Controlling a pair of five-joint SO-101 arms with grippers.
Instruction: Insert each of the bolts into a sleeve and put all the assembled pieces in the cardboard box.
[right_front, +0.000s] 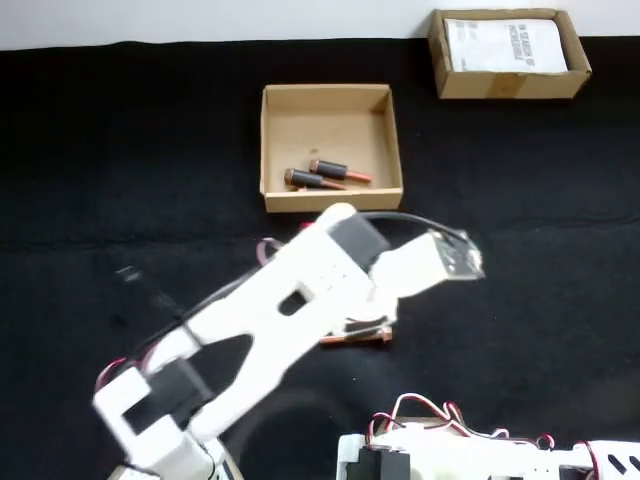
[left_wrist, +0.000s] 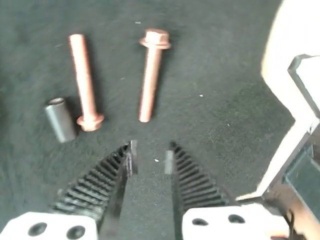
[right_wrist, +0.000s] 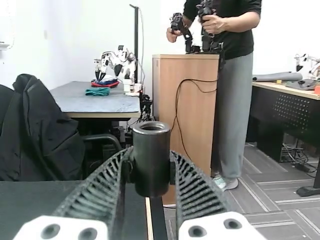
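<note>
Copper-coloured and bare, two bolts lie near each other on the black table cloth (right_front: 560, 300). The first bolt (left_wrist: 85, 82) has its head toward the left gripper (left_wrist: 150, 152) and lies just beside a loose sleeve (left_wrist: 61, 120). The second bolt (left_wrist: 151, 75) points its head the other way. The left gripper hangs just short of them, its fingers parted by a narrow gap with nothing between them. The right gripper (right_wrist: 150, 167) is raised off the table and pinches the held sleeve (right_wrist: 151, 145) upright, its bore open at the top.

Farther back on the table, the cardboard box (right_front: 268, 140) has two assembled pieces (right_front: 318, 180) lying close together on its floor near the front wall.

By my reckoning the job is about half done. Two bolts are sleeved and boxed, while two bolts and two sleeves are not yet joined. One of those sleeves is already gripped and ready for a bolt. What is left is to slide each bolt into a sleeve and carry both finished pieces to the box.
</note>
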